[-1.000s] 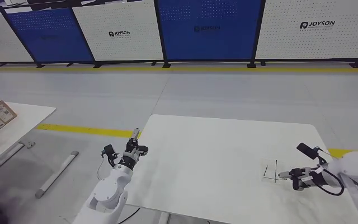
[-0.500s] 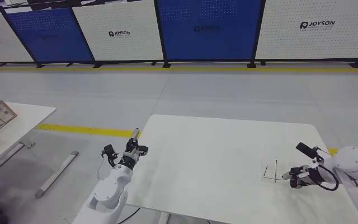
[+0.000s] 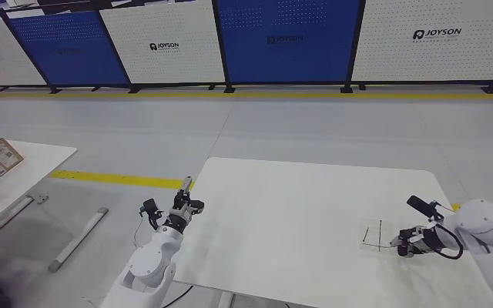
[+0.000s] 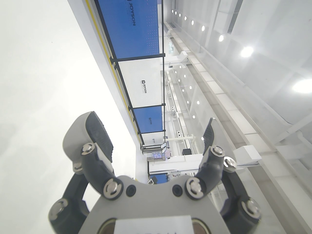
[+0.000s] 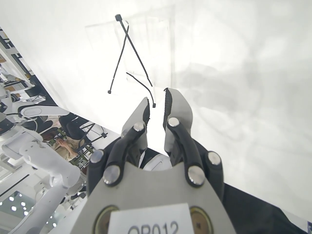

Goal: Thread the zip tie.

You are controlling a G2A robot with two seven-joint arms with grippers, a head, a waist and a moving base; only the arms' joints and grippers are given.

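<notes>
Three black zip ties lie near the right edge of the white table (image 3: pixel 293 223). Two long zip ties (image 5: pixel 132 47) cross each other on a clear sheet (image 5: pixel 160 37); from above they show as thin lines (image 3: pixel 380 232). A shorter curved zip tie (image 5: pixel 141 83) ends with its head just in front of my right gripper (image 5: pixel 157 96), low over the table with its fingers a narrow gap apart and nothing clamped. From above, the right gripper (image 3: pixel 394 244) sits just right of the ties. My left gripper (image 4: pixel 152 122) is open and empty at the table's left edge (image 3: pixel 186 187), pointing away.
A second white table (image 3: pixel 31 165) stands off to the left across the floor. Blue and white panels (image 3: pixel 285 38) line the back. Another white robot (image 5: pixel 36 132) stands beyond the table's edge in the right wrist view. The table's middle is bare.
The right arm has shifted a little, its elbow swinging out to the right while the gripper stays by the zip ties. The left arm has not moved.
</notes>
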